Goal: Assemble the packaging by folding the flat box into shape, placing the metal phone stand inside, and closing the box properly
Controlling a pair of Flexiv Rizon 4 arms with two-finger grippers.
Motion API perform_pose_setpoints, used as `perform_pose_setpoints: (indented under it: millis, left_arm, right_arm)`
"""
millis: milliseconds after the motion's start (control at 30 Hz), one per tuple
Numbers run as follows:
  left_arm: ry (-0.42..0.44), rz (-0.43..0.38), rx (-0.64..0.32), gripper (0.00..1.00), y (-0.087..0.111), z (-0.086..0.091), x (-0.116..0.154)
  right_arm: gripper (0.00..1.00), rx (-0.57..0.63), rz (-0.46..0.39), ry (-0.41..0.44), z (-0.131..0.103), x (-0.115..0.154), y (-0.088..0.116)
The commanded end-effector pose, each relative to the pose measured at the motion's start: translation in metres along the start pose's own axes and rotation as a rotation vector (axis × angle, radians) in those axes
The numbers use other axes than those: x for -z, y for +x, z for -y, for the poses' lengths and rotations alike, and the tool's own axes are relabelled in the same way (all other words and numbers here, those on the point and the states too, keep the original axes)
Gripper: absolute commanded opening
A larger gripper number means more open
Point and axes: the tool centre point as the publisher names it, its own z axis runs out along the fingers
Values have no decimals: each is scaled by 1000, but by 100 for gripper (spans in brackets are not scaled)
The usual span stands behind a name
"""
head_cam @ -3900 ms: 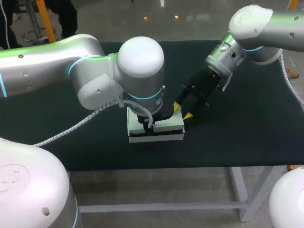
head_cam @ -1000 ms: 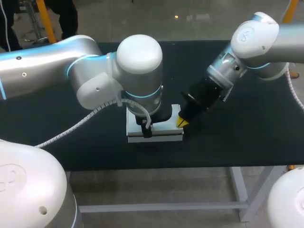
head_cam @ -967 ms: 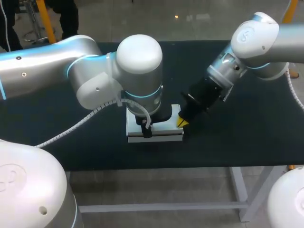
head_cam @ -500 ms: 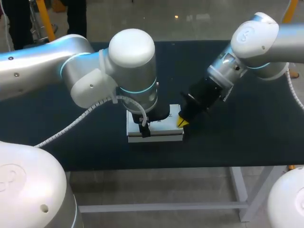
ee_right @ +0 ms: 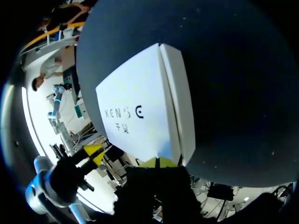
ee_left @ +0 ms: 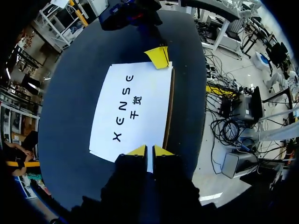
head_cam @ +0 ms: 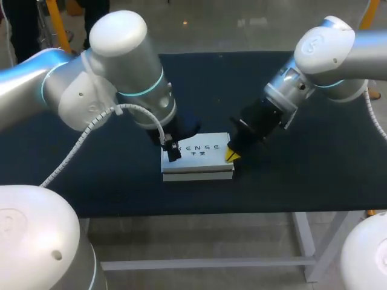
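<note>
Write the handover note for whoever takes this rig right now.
Left pincer: closing, empty, tips at one short end of the box.
Right pincer: shut, probably on the box's edge, tips at the opposite end.
Box: folded into shape, closed flat, lying on the table.
Done: folding and closing, by the look of it.
Left: phone stand not visible, so cannot tell whether it is inside. Probably check the closure, then pull both arms back.

The box (head_cam: 196, 158) lies flat on the counter (head_cam: 314, 175), about midway along it and toward its near edge. The left claw (head_cam: 171, 150) sits at the box's left end, the right claw (head_cam: 230, 155) at its right end.
</note>
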Motion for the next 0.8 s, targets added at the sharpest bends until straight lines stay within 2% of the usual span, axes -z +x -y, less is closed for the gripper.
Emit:
perform_pose_setpoints:
  millis: [33,300,800]
  left_arm:
    - [45,-44,9,0,-9,-7,-7]
    - [52,-82,17,0,-11,-11,-17]
    - [54,-100,24,0,-12,-15,-27]
  right_arm:
    - [0,0,-1,4,-2,0,-1]
    - [0,1,2,3,-1,-1,0]
    - [0,-4,2,5,-2,-2,-1]
